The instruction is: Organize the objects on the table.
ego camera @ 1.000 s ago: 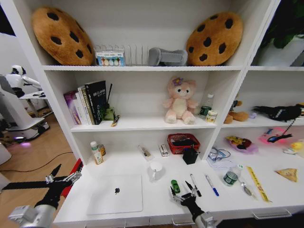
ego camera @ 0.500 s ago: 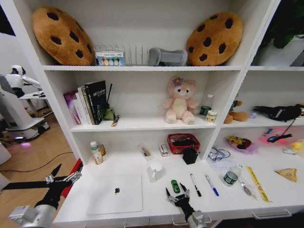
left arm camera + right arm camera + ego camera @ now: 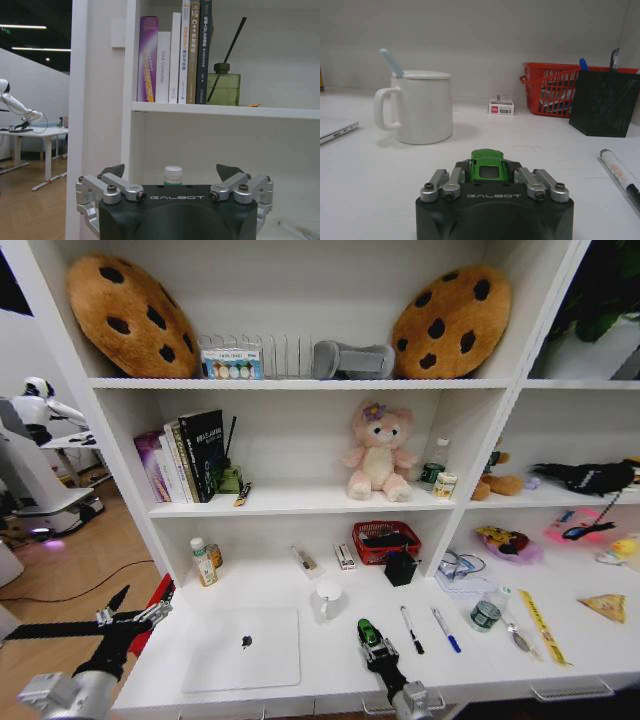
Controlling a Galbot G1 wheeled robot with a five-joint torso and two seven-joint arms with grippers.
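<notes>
The tiny green toy car (image 3: pixel 368 631) sits on the white table (image 3: pixel 325 672), and my right gripper (image 3: pixel 371 643) is shut on it from the front edge. In the right wrist view the car (image 3: pixel 487 165) is pinched between the fingers (image 3: pixel 451 179) of the right gripper (image 3: pixel 488 175). The silver-white laptop (image 3: pixel 243 648) lies closed to the car's left. The black pen (image 3: pixel 410 629), the blue pen (image 3: pixel 446 630) and the green-lidded jar (image 3: pixel 485 615) lie to its right. My left gripper (image 3: pixel 131 620) hangs open off the table's left end, and the left wrist view shows this gripper (image 3: pixel 171 173) holding nothing.
A white mug (image 3: pixel 326 598) with a spoon stands just behind the car. A red basket (image 3: pixel 386 541) and a black mesh holder (image 3: pixel 402 568) sit at the back. Small bottles (image 3: pixel 204 562) stand at the back left. Shelves with books (image 3: pixel 175 52) rise above.
My right gripper slid left from beside the black pen to the green car and shut on it. The left arm has not moved.
</notes>
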